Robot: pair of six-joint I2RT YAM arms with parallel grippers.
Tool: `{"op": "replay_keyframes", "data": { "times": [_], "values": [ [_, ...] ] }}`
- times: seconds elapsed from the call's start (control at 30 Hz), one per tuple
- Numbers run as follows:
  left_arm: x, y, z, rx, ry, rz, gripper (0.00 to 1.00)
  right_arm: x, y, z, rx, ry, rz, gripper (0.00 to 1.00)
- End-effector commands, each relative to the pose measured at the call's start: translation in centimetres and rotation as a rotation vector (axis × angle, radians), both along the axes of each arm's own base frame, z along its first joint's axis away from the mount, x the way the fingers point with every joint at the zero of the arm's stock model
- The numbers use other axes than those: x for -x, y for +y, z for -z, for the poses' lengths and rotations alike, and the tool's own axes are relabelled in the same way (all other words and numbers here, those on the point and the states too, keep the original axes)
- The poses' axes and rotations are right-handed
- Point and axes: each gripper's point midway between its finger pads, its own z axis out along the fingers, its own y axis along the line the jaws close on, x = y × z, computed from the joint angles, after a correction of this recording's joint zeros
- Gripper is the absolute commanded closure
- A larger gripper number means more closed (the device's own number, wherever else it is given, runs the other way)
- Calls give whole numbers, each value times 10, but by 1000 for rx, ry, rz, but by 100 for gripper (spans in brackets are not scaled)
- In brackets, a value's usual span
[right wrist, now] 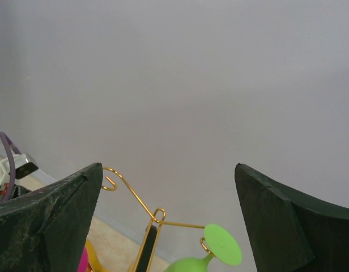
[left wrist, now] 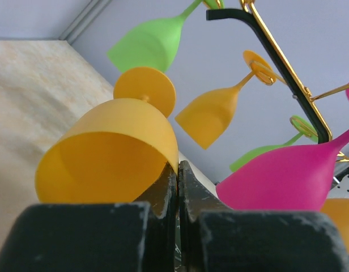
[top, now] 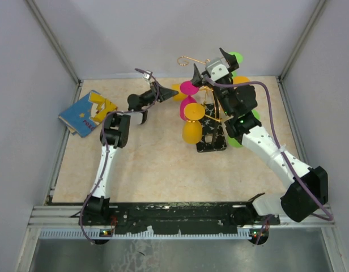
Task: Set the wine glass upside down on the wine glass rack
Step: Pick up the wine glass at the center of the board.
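While the left pincer (left wrist: 178,170) stands clamped on the rim of an orange wine glass (left wrist: 112,147), the job of hanging it is not yet done. The bowl's thin wall is nipped between the two fingers, mouth turned toward the wrist camera and foot pointing up and away.

The glass is aloft at centre-left of the left wrist view, short of the wine glass rack (left wrist: 276,51), whose gold wire runs down the upper right of that frame. Its foot sits in no spiral that can be seen. The rack already carries other glasses bowl-down: a green one (left wrist: 149,42) at top centre, a second orange one (left wrist: 211,116) in the middle and a pink one (left wrist: 282,178) at lower right.

In the overhead view the rack's dark marbled base (top: 211,139) stands on the tabletop (top: 146,170) at centre frame, with the left arm reaching in from the lower left. The right pincer (right wrist: 167,165) hovers by the rack's top, upper centre of the overhead frame, its fingers wide apart and holding nothing. The rack's top wire and a green glass foot (right wrist: 222,245) show between them.

What is left, by the look of it — carry the stem into a free arm, tip the bowl downward, let go.
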Motion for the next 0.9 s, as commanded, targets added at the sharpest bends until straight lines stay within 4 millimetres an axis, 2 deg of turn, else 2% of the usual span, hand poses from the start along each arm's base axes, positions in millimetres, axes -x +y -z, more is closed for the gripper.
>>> {"op": "replay_keyframes", "data": {
  "times": [0.0,0.23,0.33,0.63,0.87],
  "values": [
    [25,29,-67,74,-326,-66,100,17,-10,-32,-70,-80,-12,1],
    [20,63,-71,31,-326,-130,100,20,-11,-32,-77,-81,-17,1],
    [22,71,-71,7,-327,-127,100,19,-12,-31,-85,-75,-10,1],
    [21,120,-51,-41,-232,-234,100,12,-16,-29,-134,-29,12,1],
    [25,125,-66,-24,-203,-204,100,11,-10,-27,-147,-21,-18,1]
  ]
}}
